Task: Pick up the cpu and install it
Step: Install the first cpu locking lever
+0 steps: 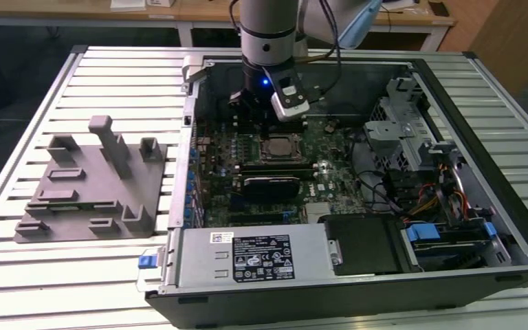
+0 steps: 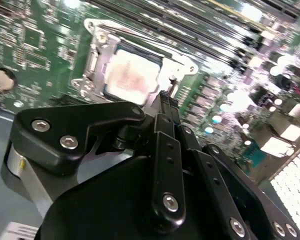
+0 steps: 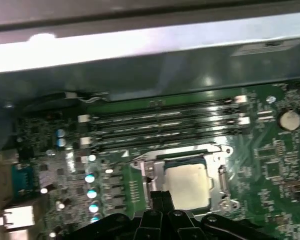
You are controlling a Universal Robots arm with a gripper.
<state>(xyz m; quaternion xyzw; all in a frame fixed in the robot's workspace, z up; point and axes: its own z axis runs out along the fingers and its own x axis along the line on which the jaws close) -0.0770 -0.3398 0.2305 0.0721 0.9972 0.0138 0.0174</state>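
An open computer case (image 1: pixel 447 89) lies flat on a slatted metal table (image 1: pixel 117 75), with its green motherboard (image 1: pixel 236 151) facing up. Near the middle of the board sits the metal socket (image 2: pixel 92 60), the reference point for everything here.

The cpu (image 1: pixel 278 146), a small square chip with a pale silver top, lies flat inside the socket, framed on all sides by the socket's metal bracket. It shows in both wrist views (image 2: pixel 132 75) (image 3: pixel 188 182) and looks level and squarely seated.

The robot arm (image 1: pixel 266 27) reaches down into the case just beyond the socket. Its gripper (image 2: pixel 165 102) hovers near the socket's edge, above the board and clear of the chip. The two black fingers (image 3: pixel 156 200) are pressed together with nothing between them.

A large grey plastic fixture (image 1: pixel 90 185) with upright blocks rests on the table outside the case, well apart from the socket, toward the exterior view's left.

Judging by this, the task is far along: the chip is already placed in the socket and let go. Whether the socket's retaining bracket and lever are locked down cannot be told.
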